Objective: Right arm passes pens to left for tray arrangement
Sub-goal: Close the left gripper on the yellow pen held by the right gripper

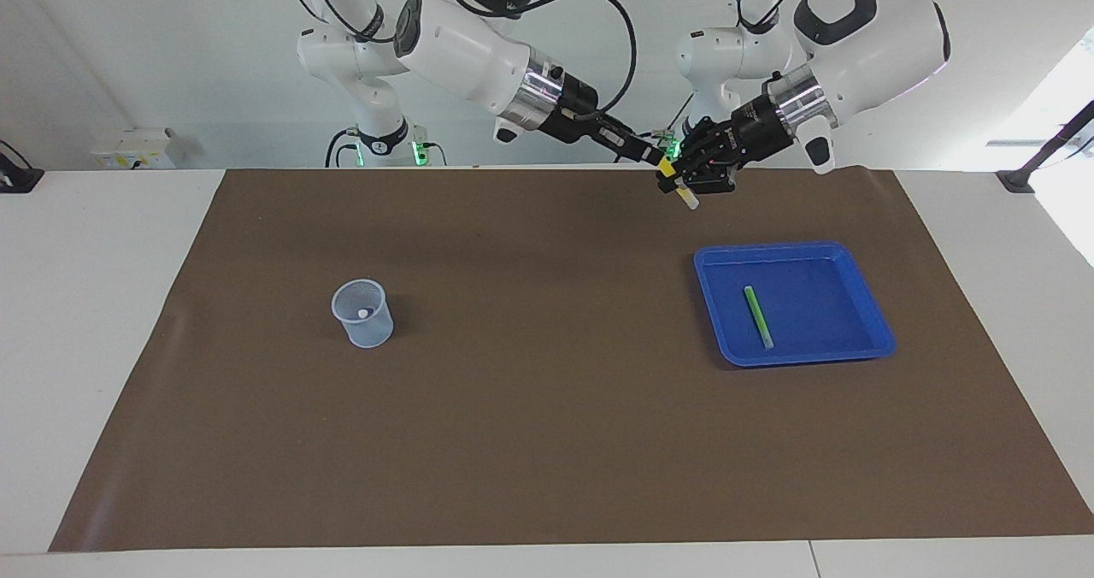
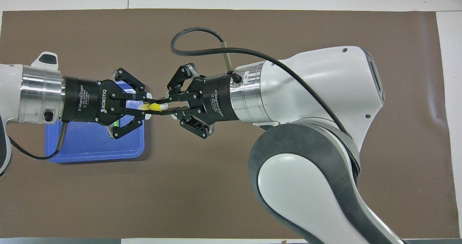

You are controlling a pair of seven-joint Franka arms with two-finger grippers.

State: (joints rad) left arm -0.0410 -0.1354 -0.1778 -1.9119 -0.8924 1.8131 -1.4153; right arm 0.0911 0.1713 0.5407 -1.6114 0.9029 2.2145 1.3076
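A yellow pen (image 2: 153, 107) hangs in the air between both grippers, high above the brown mat (image 1: 547, 407) at the left arm's end. My right gripper (image 2: 163, 107) is shut on one end of it. My left gripper (image 2: 147, 105) is shut on its other part, the pale tip (image 1: 691, 202) sticking out below. In the facing view the right gripper (image 1: 662, 164) and left gripper (image 1: 684, 186) meet tip to tip. The blue tray (image 1: 773, 247) lies on the mat below them. A green pen (image 1: 758, 316) lies in it. From overhead the left gripper covers part of the tray (image 2: 90, 146).
A small translucent cup (image 1: 362, 313) with a small white thing in it stands on the mat toward the right arm's end; the right arm hides it from overhead. The white table (image 1: 102, 304) borders the mat on all sides.
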